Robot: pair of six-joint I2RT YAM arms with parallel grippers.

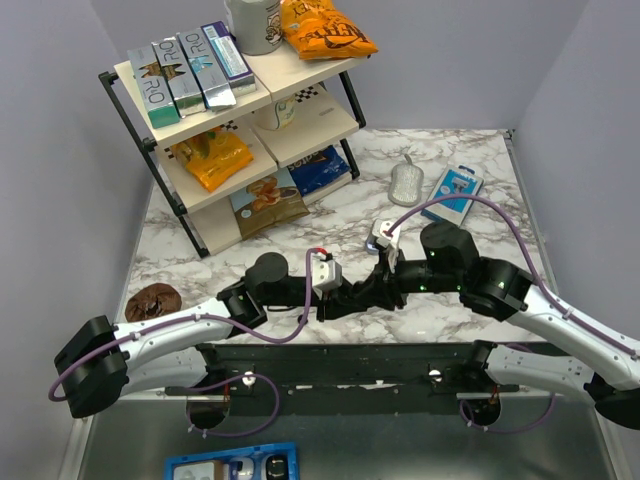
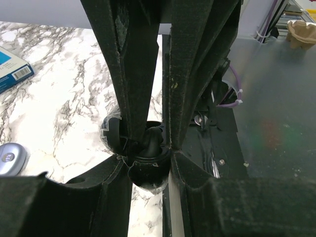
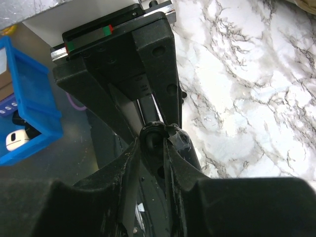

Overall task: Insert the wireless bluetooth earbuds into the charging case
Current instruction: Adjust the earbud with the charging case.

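Black glossy charging case (image 2: 145, 180) clamped in my left end effector (image 2: 146, 163); my right end effector (image 3: 154, 143) pinches 1 earbud (image 3: 150, 134) at the case, near the bench (image 2: 74, 98) edge.

Charging case (image 2: 146, 178) mostly hidden between left gripper fingers (image 2: 98, 190); earbud (image 3: 151, 140) partly covered; grey object (image 2: 9, 158) cut by edge.

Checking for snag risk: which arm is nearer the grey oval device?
Right. The right arm sits just below the grey oval device in the top view; the left arm reaches in from further lower left.
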